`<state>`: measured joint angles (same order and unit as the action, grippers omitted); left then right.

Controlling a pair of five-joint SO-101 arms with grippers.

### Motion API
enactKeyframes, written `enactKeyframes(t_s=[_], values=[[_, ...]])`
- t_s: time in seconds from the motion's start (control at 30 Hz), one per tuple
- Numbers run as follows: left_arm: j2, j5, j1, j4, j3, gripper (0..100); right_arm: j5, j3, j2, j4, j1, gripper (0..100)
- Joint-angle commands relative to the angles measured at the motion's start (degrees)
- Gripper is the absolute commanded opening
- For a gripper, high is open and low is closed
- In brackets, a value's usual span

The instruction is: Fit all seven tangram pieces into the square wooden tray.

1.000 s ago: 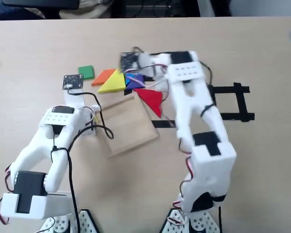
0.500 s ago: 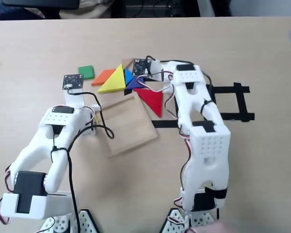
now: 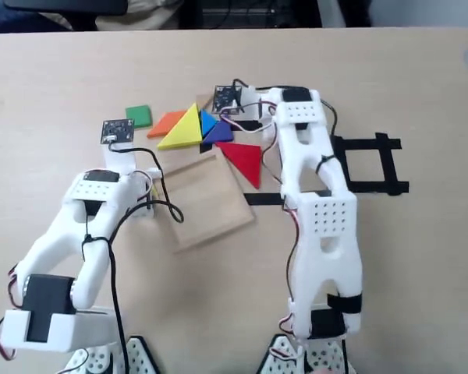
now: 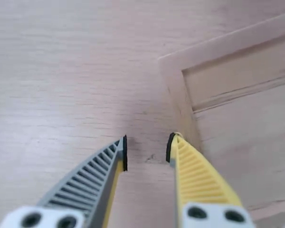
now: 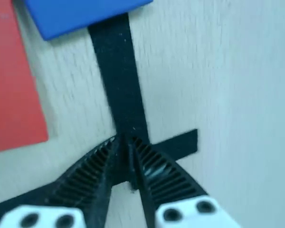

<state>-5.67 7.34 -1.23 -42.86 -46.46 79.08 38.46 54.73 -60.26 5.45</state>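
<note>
From the high view, the square wooden tray [image 3: 207, 199] lies empty and turned at an angle between the two arms. The tangram pieces are in a close group just beyond its far edge: a yellow triangle [image 3: 186, 131], a red triangle [image 3: 244, 161] touching the tray's corner, and a green square [image 3: 139, 116] a little apart. The table [image 3: 421, 257] is pale wood with black tape [image 3: 374, 164] marks on it, and dark furniture stands behind its far edge. In the left wrist view, the left gripper [image 4: 146, 152] is partly open and holds nothing, low over the table just beside a tray corner [image 4: 237, 95]. In the right wrist view, the right gripper [image 5: 123, 140] is closed on nothing, over a tape strip [image 5: 116, 80], near the red triangle [image 5: 12, 80] and a blue piece [image 5: 80, 14]. I judge the pieces light, stiff and thin; because they lie flat, it is best to pinch one across two opposite edges.
</note>
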Motion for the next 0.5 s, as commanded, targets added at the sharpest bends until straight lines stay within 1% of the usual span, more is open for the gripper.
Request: enactKeyframes(t_s=[0.0,0.13,0.23,0.37,0.47], values=[[-0.26,0.35,0.57,-0.09,1.36,17,2.73,8.13,0.22,-13.98,3.87,1.1],[-0.26,0.35,0.57,-0.09,1.36,17,2.55,9.01,0.31,-13.98,6.51,1.1],[-0.26,0.35,0.57,-0.09,1.36,17,0.09,8.66,0.22,-12.22,6.51,1.1],[-0.26,0.35,0.57,-0.09,1.36,17,-0.44,8.57,0.22,-14.07,5.98,1.1],[-0.26,0.35,0.57,-0.09,1.36,17,0.35,8.57,0.22,-18.55,5.45,1.1]])
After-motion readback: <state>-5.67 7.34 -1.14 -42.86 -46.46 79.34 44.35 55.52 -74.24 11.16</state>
